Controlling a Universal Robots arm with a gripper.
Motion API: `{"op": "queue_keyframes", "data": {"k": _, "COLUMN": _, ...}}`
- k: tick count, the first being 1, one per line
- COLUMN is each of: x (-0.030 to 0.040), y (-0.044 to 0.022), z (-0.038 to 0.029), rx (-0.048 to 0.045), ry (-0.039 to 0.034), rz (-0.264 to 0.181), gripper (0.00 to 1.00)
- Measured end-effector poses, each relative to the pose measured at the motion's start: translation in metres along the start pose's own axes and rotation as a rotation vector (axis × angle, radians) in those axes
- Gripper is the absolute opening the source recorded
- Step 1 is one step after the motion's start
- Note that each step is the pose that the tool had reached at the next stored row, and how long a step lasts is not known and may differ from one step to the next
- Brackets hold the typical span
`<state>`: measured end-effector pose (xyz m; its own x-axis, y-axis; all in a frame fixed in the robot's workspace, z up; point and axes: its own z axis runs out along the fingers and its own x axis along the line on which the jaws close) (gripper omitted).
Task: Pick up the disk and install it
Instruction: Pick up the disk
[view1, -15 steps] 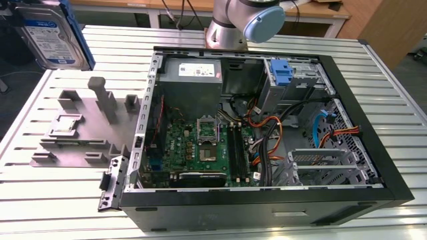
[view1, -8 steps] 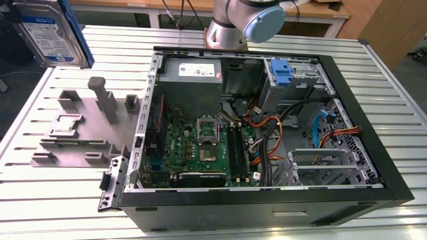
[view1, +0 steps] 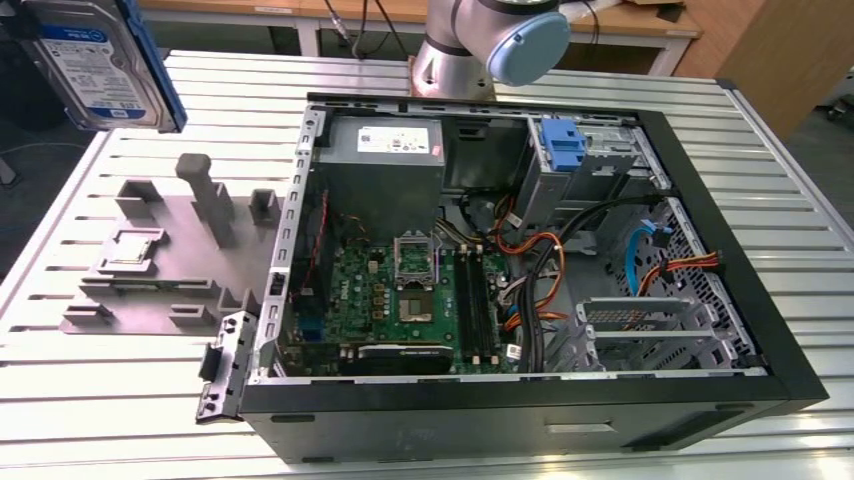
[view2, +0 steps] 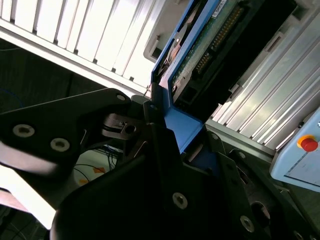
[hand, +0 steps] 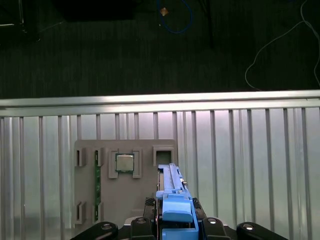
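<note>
**A:** How does the arm carry itself at this moment?

**B:** The gripper (view2: 182, 127) points down toward the table. Its jaws are clamped on the disk (view1: 83, 62), on the blue rail (hand: 176, 200) at its upper end. The disk hangs upright under the gripper, with its thin edge toward the first wrist view and its label face toward the exterior view.

**A:** Where is the disk, if we lay a clock face over the exterior view?

**B:** At about 10 o'clock, high in the air, touching nothing except the jaws. In the first wrist view it hangs above the grey fixture plate (hand: 125, 200), near the plate's border. It is off to the side of the processor chip (hand: 124, 162), which sits in a pocket of the plate.

**A:** What room is around it?

**B:** Open air on all sides. The slotted table (hand: 250, 165) runs flat beside the plate. Beyond the plate the table ends and the dark floor (hand: 100, 50) begins. In the exterior view the open computer case (view1: 534, 415) takes the centre and the 3 o'clock side. The plate lies at 9 o'clock, just beside the case's wall. Inside the case, at 1 o'clock, stands a blue latch (view1: 566, 150), and orange cables (view1: 541, 255) cross below it. Farthest, at 12 o'clock, is the arm base (view1: 461, 50).
</note>
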<state>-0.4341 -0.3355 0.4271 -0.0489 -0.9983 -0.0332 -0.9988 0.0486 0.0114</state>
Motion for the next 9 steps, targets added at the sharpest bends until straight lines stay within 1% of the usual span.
{"op": "queue_keyframes", "data": {"k": 6, "x": 0.0, "y": -0.0002, "z": -0.0002, "rx": -0.0003, "ry": 0.0, "rz": 0.0, "gripper": 0.37}}
{"op": "queue_keyframes", "data": {"k": 9, "x": -0.0001, "y": -0.0025, "z": 0.0001, "rx": -0.0002, "ry": -0.0001, "rz": 0.0, "gripper": 0.37}}
